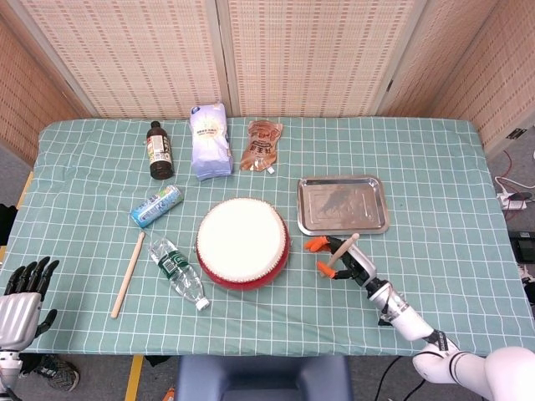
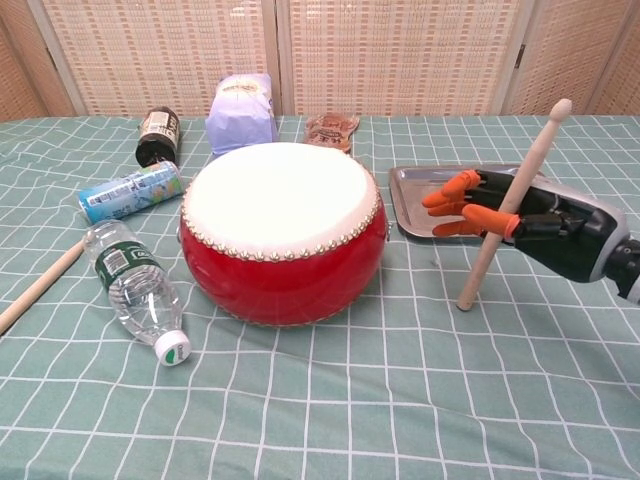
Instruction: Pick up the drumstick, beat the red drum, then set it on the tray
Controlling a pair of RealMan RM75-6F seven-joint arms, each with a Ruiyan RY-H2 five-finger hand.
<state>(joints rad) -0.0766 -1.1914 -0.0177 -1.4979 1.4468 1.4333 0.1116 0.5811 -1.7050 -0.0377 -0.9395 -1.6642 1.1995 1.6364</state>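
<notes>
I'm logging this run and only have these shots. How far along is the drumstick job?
Done: the pick-up. The right hand holds a drumstick nearly upright, its lower tip at the tablecloth in front of the tray. In hand: getting the stick to the red drum, which sits to the hand's left, apart from it. Left: setting the stick on the tray. Whether the drum was already beaten cannot be told.

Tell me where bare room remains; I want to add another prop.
Free: the cloth right of the tray and the near strip in front of the drum. Crowded: left of the drum, around the water bottle, can and spare stick.
</notes>
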